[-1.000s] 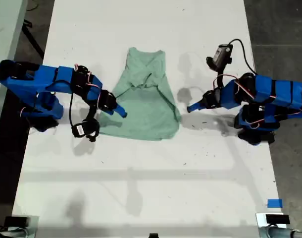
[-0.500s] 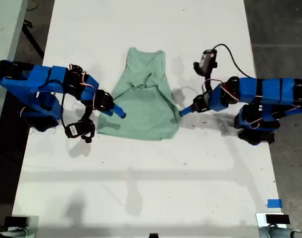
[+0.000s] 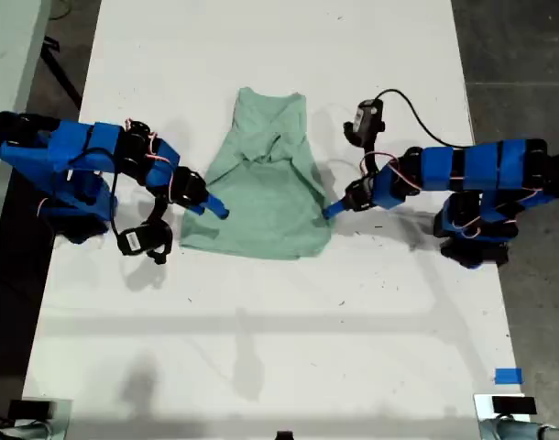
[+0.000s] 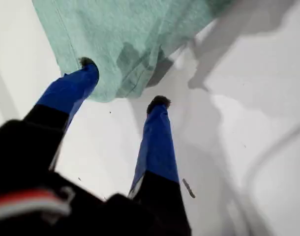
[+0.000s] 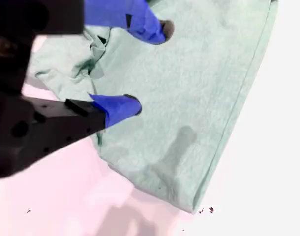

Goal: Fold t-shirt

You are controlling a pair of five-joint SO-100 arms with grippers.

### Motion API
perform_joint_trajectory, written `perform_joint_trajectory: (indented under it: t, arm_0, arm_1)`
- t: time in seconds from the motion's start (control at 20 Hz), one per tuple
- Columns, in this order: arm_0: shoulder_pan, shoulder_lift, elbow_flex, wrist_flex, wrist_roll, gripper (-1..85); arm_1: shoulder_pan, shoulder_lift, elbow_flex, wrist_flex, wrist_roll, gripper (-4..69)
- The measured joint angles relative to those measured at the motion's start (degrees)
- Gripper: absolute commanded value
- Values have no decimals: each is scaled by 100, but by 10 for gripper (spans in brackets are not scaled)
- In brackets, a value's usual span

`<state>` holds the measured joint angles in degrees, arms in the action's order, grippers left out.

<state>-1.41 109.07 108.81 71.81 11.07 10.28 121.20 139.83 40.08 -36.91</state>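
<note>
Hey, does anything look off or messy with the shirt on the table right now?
Yes. The t-shirt lies bunched and crooked on the table: narrow at the exterior view's top, flaring toward the bottom, with a crumpled fold across its middle. Nothing looks torn or spilled.

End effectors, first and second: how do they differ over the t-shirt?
My first end effector straddles the edge of the t-shirt, one finger on cloth, one over table; my second end effector has both fingers over the cloth. The first is at the exterior view's right, the second at its left. Both are open.
</note>
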Motion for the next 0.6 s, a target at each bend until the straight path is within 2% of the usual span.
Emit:
perform_joint_trajectory:
  t: [0.4, 0.5, 0.55, 0.6]
  arm_0:
    - [-176, 343, 281, 0, 0, 231]
    - [-176, 343, 290, 0, 0, 231]
    - [-185, 343, 308, 0, 0, 231]
    - [-193, 343, 308, 0, 0, 230]
  arm_1:
    - [79, -1090, -9, -510, -237, 239]
    - [97, -1336, -185, -501, -325, 139]
    - [105, -1424, -334, -510, -352, 51]
    - [105, -1503, -413, -510, -360, 36]
